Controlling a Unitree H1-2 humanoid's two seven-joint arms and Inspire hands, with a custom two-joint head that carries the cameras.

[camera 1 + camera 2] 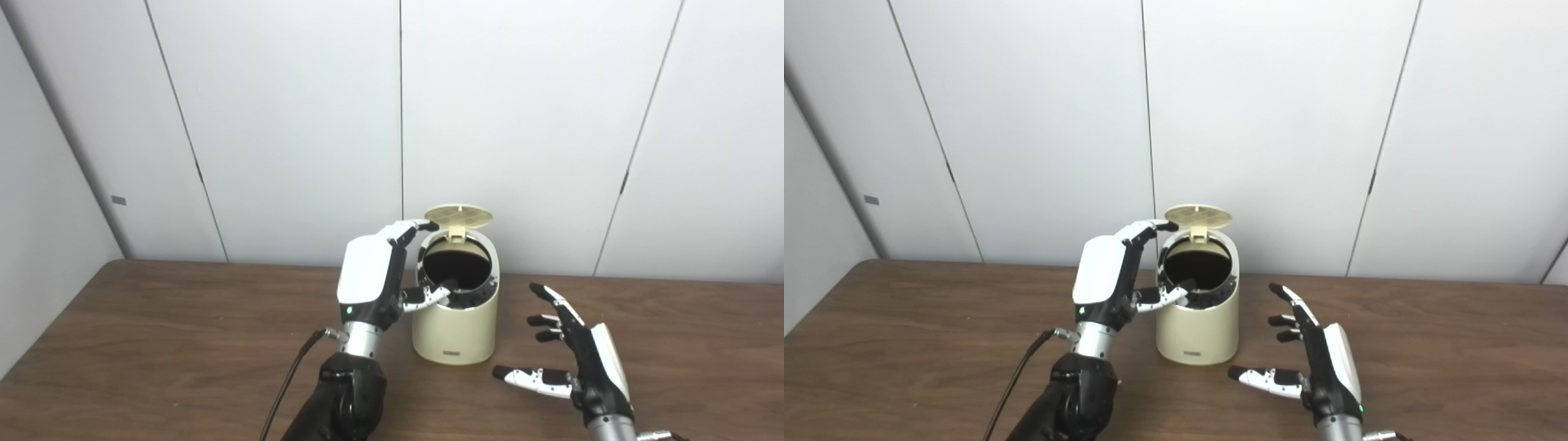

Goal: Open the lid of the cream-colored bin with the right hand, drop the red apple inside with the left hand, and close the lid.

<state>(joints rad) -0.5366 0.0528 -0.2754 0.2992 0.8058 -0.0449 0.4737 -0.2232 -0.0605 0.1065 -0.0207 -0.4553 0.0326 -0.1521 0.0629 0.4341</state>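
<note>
Bin lid up; interior dark; left hand at rim.

The cream-colored bin is small and round and stands upright on the brown table, near the back edge. Its lid is flipped up and open at the back. The inside looks dark, and the red apple cannot be seen
</note>
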